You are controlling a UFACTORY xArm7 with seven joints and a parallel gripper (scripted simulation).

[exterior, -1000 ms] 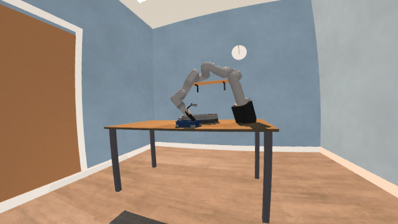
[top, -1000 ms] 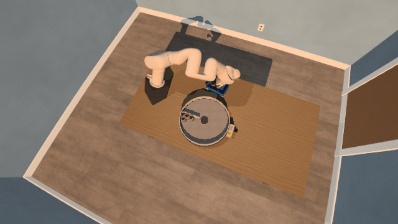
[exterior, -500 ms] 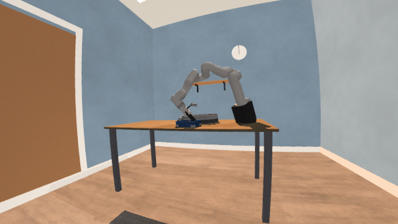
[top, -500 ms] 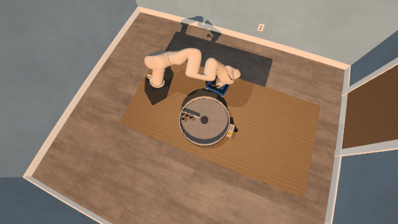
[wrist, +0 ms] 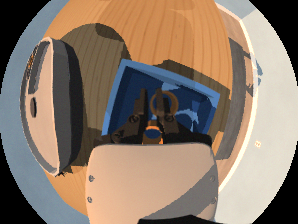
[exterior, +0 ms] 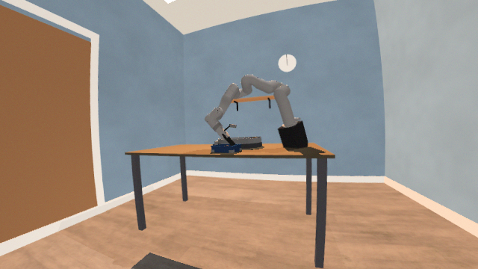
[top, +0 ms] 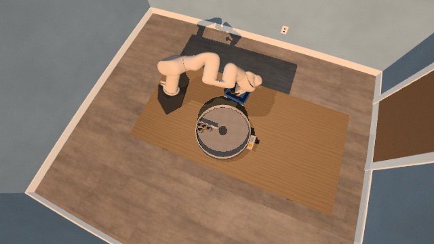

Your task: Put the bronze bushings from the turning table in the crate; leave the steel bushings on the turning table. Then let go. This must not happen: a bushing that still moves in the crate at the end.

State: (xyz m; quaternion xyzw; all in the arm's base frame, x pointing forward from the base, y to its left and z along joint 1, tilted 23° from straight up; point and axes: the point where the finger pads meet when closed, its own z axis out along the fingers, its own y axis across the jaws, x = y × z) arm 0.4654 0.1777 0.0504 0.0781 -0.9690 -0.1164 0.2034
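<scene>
Because bronze bushings must settle in the crate, my narrowed jaws hang low over it, beside one bronze bushing; whether they grasp it, I cannot tell.

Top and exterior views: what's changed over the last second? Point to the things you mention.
Nothing visibly changed. The arm (top: 211, 69) (exterior: 285, 108) (wrist: 152, 175) and tool (top: 234, 91) (exterior: 232, 142) (wrist: 151, 96) hold their pose at the blue crate (top: 237, 100) (exterior: 225, 149) (wrist: 114, 97); the turning table (top: 234, 140) (exterior: 244, 142) (wrist: 44, 135) and its cluster of bushings (top: 204, 126) sit as before. No earlier wrist picture, so small shifts inside the crate can't be ruled out.
</scene>
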